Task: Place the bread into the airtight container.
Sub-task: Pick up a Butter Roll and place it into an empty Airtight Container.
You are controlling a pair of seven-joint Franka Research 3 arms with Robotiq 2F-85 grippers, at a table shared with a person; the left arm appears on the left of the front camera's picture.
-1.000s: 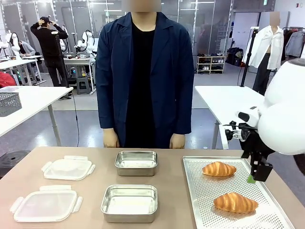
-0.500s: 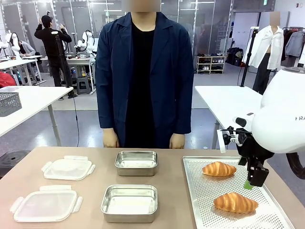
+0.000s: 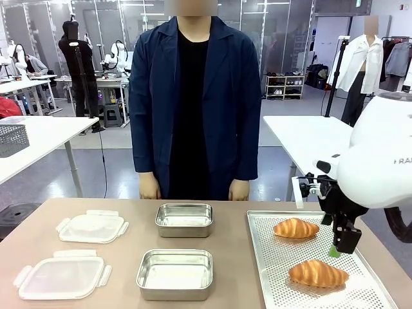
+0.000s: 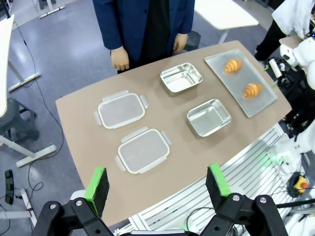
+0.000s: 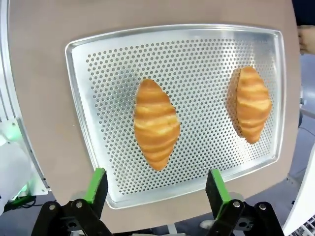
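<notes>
Two golden-brown croissants lie on a perforated metal tray (image 3: 270, 283) at the table's right: the near one (image 3: 317, 273) (image 5: 156, 123) and the far one (image 3: 295, 228) (image 5: 252, 104). My right gripper (image 3: 339, 250) (image 5: 156, 189) hangs open above the tray's right side, over the near croissant and clear of it. Two open steel containers stand mid-table, one far (image 3: 184, 219) and one near (image 3: 174, 273). High above the table's left side, my left gripper (image 4: 157, 186) is open and holds nothing.
Two clear plastic lids (image 3: 92, 227) (image 3: 61, 277) lie left of the containers. A person in a dark blue coat (image 3: 193, 96) stands at the far edge with hands hanging down. Bare tabletop separates the containers from the tray.
My right arm has shifted a little to the left and lower over the tray. The croissants, containers and lids have not moved.
</notes>
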